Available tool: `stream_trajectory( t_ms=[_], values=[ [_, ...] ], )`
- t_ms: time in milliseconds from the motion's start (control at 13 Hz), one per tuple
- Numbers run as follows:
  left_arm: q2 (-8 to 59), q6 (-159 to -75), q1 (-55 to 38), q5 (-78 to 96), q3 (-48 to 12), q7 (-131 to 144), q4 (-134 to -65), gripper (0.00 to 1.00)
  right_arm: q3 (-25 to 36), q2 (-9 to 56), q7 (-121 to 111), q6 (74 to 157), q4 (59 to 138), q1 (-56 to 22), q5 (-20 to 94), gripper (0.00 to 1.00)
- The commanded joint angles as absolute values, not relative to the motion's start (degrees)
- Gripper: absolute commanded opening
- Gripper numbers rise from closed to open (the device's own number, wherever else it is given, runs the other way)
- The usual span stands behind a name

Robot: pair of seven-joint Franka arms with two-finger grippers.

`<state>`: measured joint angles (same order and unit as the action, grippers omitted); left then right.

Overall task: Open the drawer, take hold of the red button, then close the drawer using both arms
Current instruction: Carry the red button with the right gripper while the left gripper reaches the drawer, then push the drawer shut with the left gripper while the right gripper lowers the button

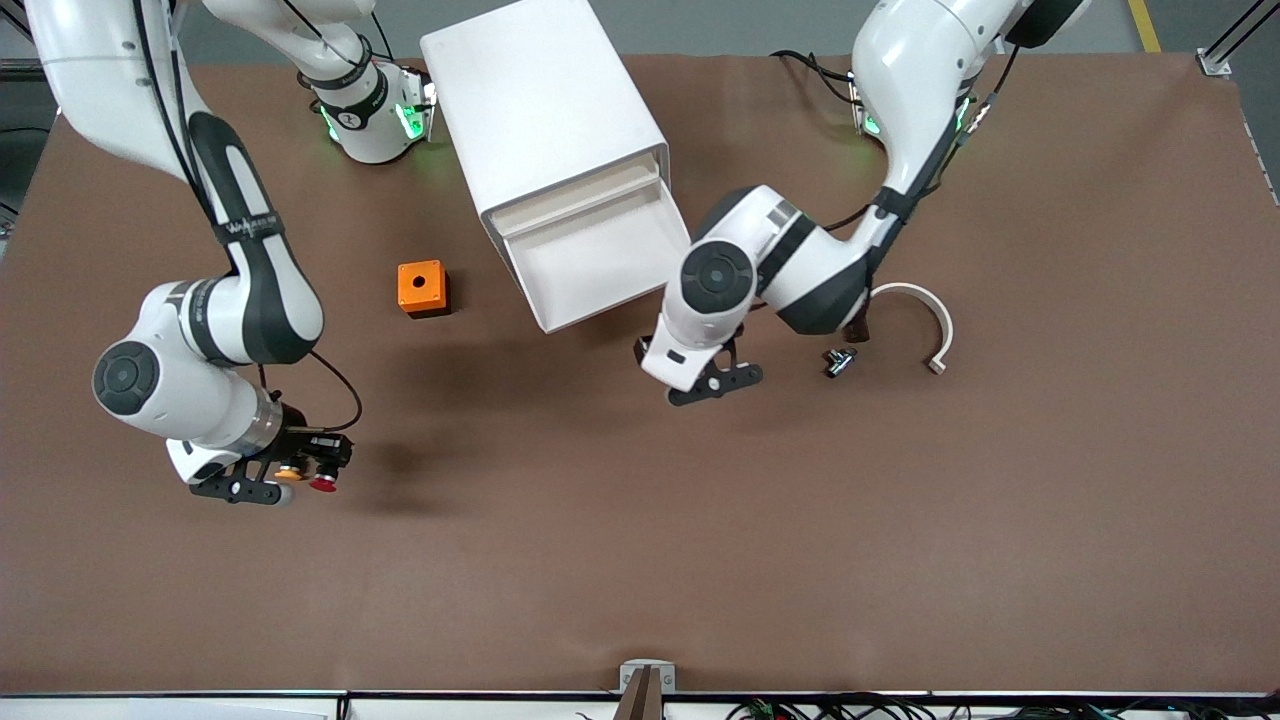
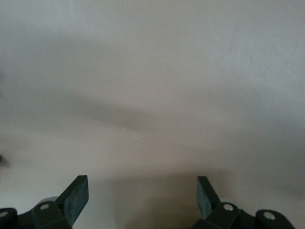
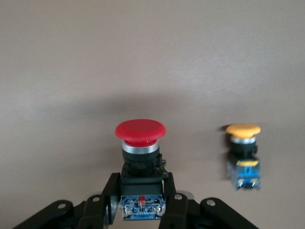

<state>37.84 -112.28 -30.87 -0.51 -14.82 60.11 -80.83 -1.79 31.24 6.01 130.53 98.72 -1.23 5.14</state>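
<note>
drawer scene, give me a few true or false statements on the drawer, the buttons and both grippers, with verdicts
1. The drawer is pulled out of the white cabinet. True.
2. The right gripper is empty. False: it is shut on the red button.
3. The left gripper is open and holds nothing. True.
4. The orange-yellow button lies in the drawer. False: it stands on the brown table beside the red button.
5. The left gripper grips the drawer front. False: it is over the table, near the drawer's corner.
</note>
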Motion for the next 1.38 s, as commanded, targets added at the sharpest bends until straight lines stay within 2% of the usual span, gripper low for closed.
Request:
stream_trajectory(
  t_ms=[0, 538, 692, 846, 1000, 1231, 1308],
  values=[
    [37.35, -113.03, -34.53, -0.7, -14.76, 65.64, -82.18, 1.0, -2.99, 34.27, 4.13, 130.69, 96.59, 0.96, 4.31, 0.03],
    [37.97, -112.15, -40.86, 7.81, -14.94, 73.2, -83.84, 1.0, -2.99, 37.0, 3.43, 130.43, 96.94, 1.58, 4.31, 0.03],
    [37.97, -111.01, -41.22, 8.96, -16.6, 74.88, -83.94, 1.0, -2.99, 37.53, 2.9, 130.43, 96.86, 1.76, 4.39, 0.04],
    [38.14, -110.92, -41.31, 11.15, -17.05, 76.28, -83.94, 1.0, -2.99, 38.05, 2.9, 130.43, 96.94, 1.93, 4.48, 0.09],
    [38.58, -111.01, -42.36, 11.95, -17.23, 76.55, -84.02, 1.0, -2.99, 38.84, 2.99, 130.43, 96.94, 2.28, 4.66, 0.29],
    [39.37, -110.92, -43.33, 12.04, -17.23, 77.87, -84.46, 1.0, -2.99, 38.94, 3.16, 130.17, 96.94, 2.46, 4.92, 0.53],
    [39.29, -110.92, -43.33, 12.04, -17.14, 77.87, -84.46, 1.0, -3.08, 38.67, 2.99, 130.17, 96.51, 2.46, 4.92, 0.71]
  ],
)
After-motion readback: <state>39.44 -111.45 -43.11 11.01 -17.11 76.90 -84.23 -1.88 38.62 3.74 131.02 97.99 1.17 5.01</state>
